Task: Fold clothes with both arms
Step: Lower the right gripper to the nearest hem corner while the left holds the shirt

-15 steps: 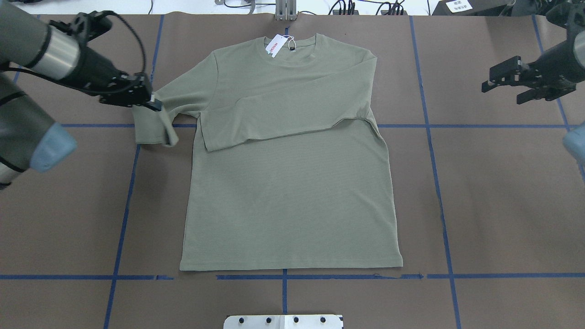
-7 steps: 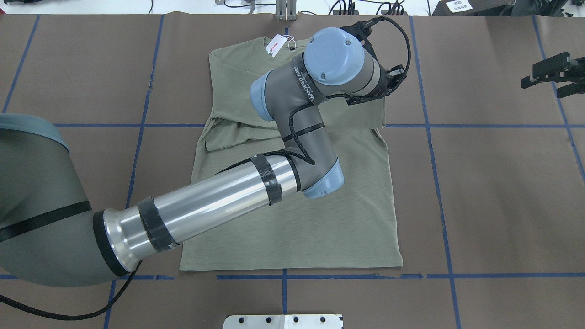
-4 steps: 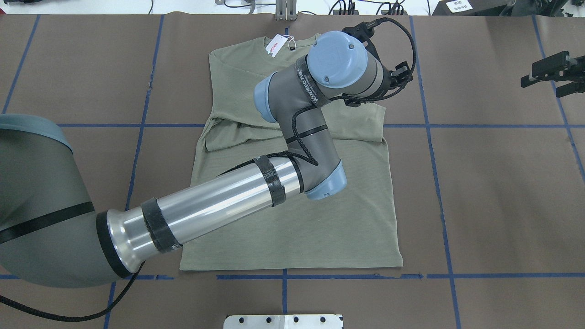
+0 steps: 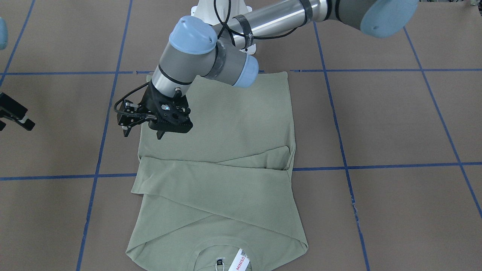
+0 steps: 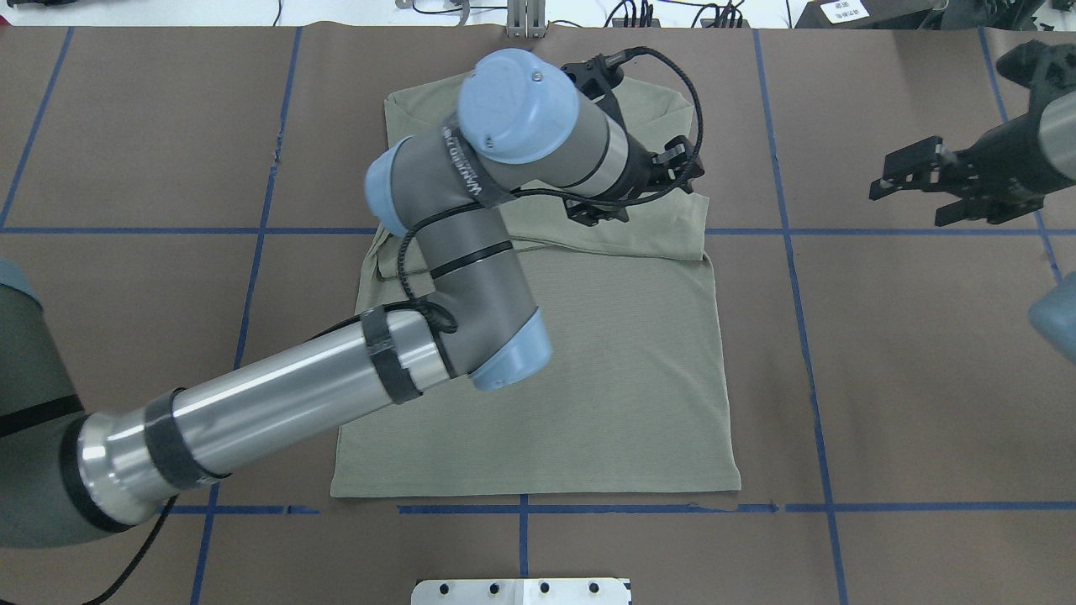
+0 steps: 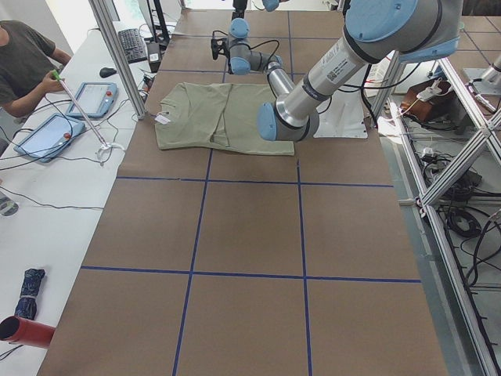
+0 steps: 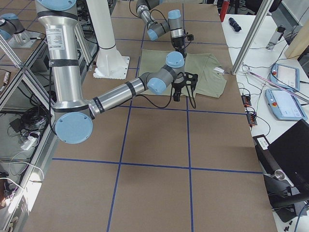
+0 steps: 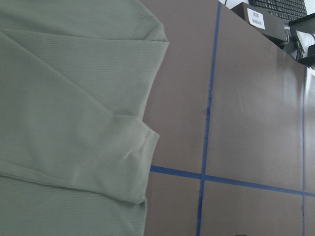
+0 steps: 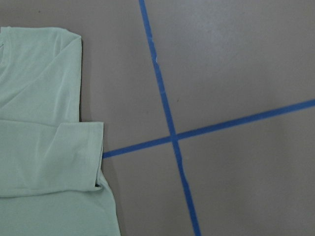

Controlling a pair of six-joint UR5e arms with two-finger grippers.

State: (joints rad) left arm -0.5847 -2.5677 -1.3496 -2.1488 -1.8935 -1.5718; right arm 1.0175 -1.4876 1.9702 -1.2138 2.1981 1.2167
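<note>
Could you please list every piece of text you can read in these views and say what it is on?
"MINISO": red letters on the white hang tag at the shirt collar.
Band on the left arm: lettering too blurred to read.
White label, top right of the overhead view: too small to read.

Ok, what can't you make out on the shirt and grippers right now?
- Overhead: the left arm covers the shirt's collar, hang tag and much of the folded sleeves.
- Front-facing: the bottom edge cuts the collar and tag; the left edge cuts the right gripper.
- Wrist views: neither shows its own fingers.
- Side views: the folds are too small.
</note>
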